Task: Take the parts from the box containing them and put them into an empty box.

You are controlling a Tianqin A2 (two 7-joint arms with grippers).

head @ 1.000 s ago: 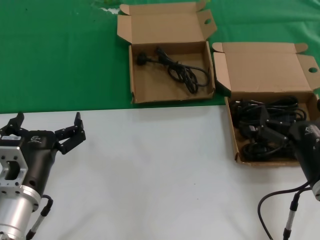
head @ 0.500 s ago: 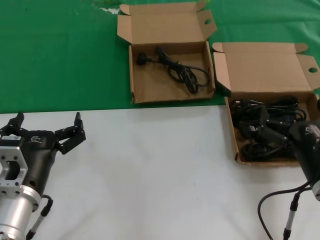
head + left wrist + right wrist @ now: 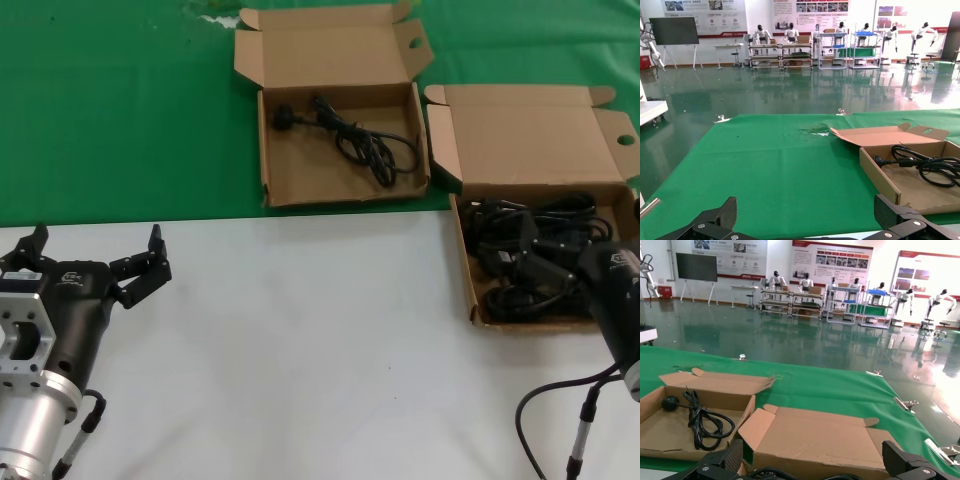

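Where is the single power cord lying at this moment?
In the head view, the cord lies inside the far box on the green cloth, left of the fuller box.

Table: near half bare white, far half under green cloth. Cord-filled cardboard box straddles the seam; second cardboard box sits on the cloth.

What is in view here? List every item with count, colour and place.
Power cords in the right box: several, black, tangled pile.
Power cord in the far box: one, black, with plug.
Right box: one, brown cardboard, open, straddling green cloth and white surface.
Far box: one, brown cardboard, open, on the green cloth.
Green cloth: one, far half of table.
White surface: one, near half.
Left end effector: open, over the white surface, near left.
Right end effector: black, open, over the right box's cords.
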